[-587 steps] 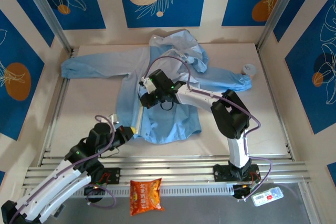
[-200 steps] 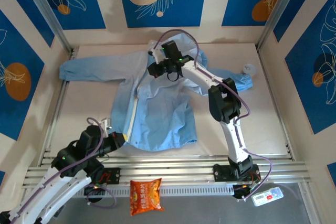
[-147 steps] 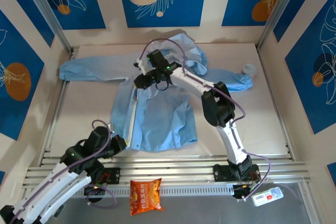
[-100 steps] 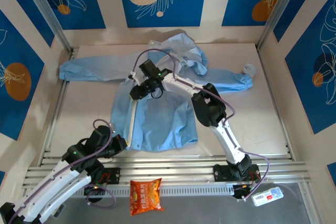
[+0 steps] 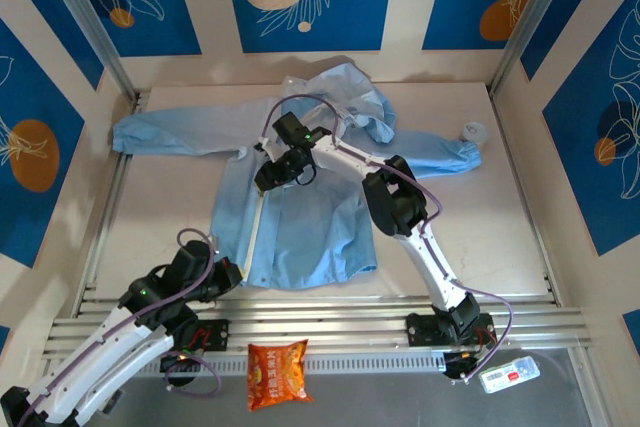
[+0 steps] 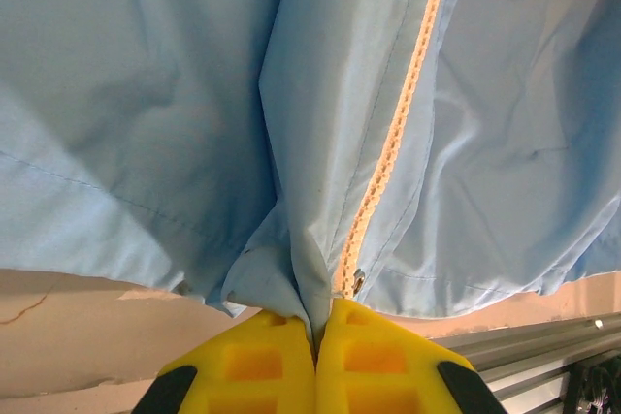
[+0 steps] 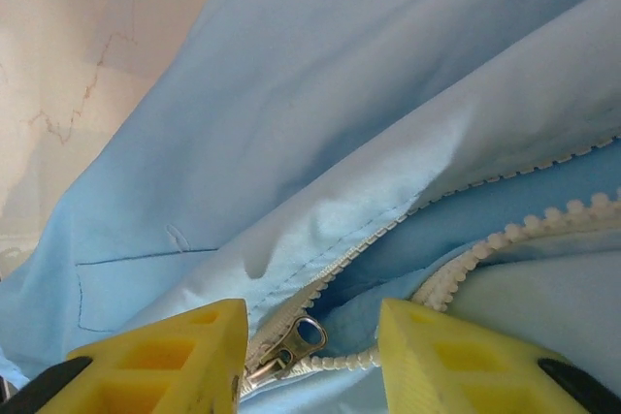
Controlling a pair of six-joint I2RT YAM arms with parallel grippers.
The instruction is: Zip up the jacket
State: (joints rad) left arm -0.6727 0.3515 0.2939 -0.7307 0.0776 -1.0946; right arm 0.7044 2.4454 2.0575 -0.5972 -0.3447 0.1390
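Since a second ago the right arm (image 5: 420, 237) has swung down from the hood to the upper chest, and its right jaws, pressed together then, now stand apart.

Nearest, an orange snack packet (image 5: 277, 374) lies flat on the grey strip in front of the rails; what it holds cannot be seen. A small white device (image 5: 510, 374) lies at the near right corner. The left arm (image 5: 110, 347) reaches in from the near left, and its left jaws are clamped on the hem of the jacket (image 5: 310, 227) just beside the foot of the zipper (image 6: 398, 133), bunching the cloth (image 6: 281, 278) into a fold.

The jacket lies spread front-up on the pale surface (image 5: 160, 207), with the closed zipper running from the hem up the chest. There the right jaws straddle the metal slider (image 7: 296, 341) without gripping it, and beyond the slider the two rows of teeth (image 7: 505, 235) split apart.

Farther back lie the hood (image 5: 345, 87) and the sleeves, one stretched out to each side. A small round white thing (image 5: 473, 132) sits near the cuff of one sleeve; I cannot tell what it is.
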